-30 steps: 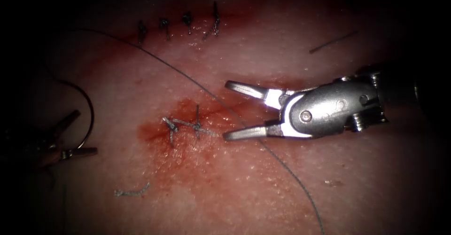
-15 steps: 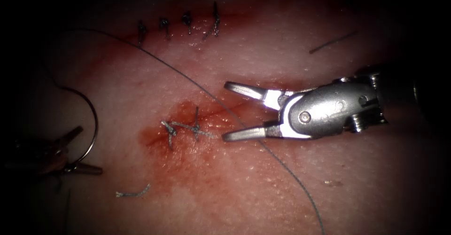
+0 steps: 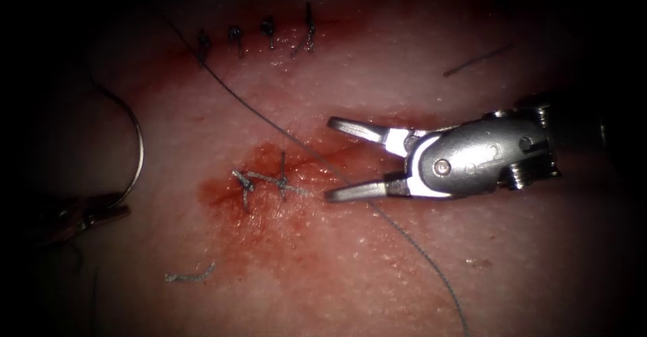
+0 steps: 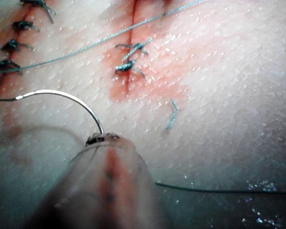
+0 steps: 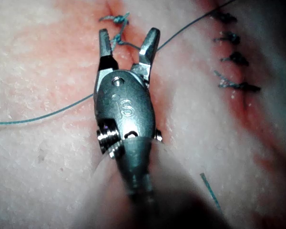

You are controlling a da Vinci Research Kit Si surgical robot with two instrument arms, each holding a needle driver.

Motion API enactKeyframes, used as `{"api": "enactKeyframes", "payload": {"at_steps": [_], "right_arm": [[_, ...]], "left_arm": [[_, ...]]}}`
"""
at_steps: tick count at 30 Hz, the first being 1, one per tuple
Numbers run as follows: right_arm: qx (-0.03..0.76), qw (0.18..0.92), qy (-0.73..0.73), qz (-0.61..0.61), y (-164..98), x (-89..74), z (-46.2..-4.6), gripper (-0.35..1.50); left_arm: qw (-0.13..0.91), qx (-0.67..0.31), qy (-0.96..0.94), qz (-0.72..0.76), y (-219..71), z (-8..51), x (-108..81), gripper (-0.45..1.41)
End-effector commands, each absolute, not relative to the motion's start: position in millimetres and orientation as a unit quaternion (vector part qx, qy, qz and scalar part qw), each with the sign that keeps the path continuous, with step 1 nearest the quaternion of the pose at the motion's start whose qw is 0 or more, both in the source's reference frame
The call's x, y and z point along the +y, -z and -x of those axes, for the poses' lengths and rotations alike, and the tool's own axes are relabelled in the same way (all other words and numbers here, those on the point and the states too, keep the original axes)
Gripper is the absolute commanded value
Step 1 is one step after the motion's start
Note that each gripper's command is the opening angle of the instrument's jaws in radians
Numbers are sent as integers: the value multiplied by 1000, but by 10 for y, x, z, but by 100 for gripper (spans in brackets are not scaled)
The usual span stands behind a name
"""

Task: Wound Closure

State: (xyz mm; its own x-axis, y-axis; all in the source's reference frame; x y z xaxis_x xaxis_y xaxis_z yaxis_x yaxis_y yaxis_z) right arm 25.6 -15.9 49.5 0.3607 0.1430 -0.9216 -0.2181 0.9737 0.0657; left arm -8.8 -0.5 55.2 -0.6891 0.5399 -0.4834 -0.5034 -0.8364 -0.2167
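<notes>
While my left pincer [image 3: 101,209] gripped the needle [image 3: 131,141] near one end, clear of the tissue [image 3: 377,269], left of the cut [image 3: 283,168], my right pincer [image 3: 330,158] gaped empty astride the thread [image 3: 404,236]; knotted stitches [image 3: 269,178] sat finished.

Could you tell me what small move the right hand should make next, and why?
Probably close the right hand on the thread: its jaws stand open astride the thread just right of the knot, holding nothing, while the left hand holds the needle by one end, clear of the tissue.
</notes>
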Motion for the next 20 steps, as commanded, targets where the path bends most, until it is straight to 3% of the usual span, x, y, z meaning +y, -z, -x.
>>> {"api": "enactKeyframes", "payload": {"at_steps": [1, 10, 20], "right_arm": [[554, 825, -111, 36, -503, -163, -263, 128], [548, 827, -116, 40, -506, -160, -258, 128], [544, 829, -123, 44, -502, -159, -258, 126]], "left_arm": [[279, -26, -919, 276, -552, 102, -10, -45], [247, 18, -915, 319, -514, 163, -1, -45], [245, 24, -913, 326, -507, 171, 2, -45]]}}
